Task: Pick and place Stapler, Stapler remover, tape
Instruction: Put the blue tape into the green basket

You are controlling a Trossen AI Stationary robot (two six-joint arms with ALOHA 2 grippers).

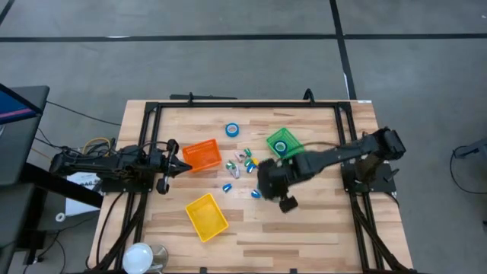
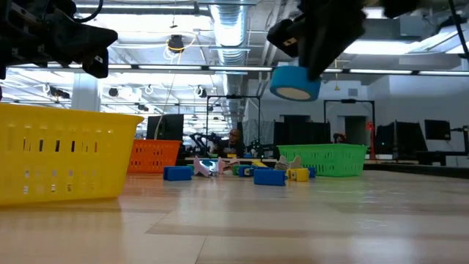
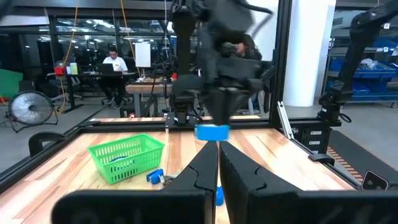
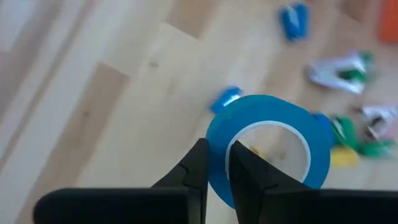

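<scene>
**Right end effector holding a blue tape roll above the tabletop**

The right end effector (image 4: 216,163) is pinching the wall of a blue tape roll (image 4: 268,144), one finger inside the pale centre and the other outside. In the low view this roll (image 2: 294,82) is hanging clear of the wood, well above the tabletop (image 2: 308,220). From above, the right arm is reaching in from the right edge toward the middle, and the roll itself is hiding under the end effector (image 1: 268,183).

A second tape roll (image 1: 233,130) is lying near the far edge of the tabletop, and a third (image 1: 281,146) is sitting inside the green bin (image 1: 293,136), which is standing just beside the right arm. The orange bin (image 1: 202,155) is resting left of centre, and the yellow bin (image 1: 206,216) is sitting nearer the front edge. Between the orange and green bins a scatter of small pieces (image 1: 242,161) in blue, green and yellow is lying loose on the wood; which of them are staplers or removers cannot be told.

The left end effector (image 1: 181,159) is waiting at the left edge, its fingers (image 3: 200,180) pressed together and pointing toward the orange bin.
</scene>
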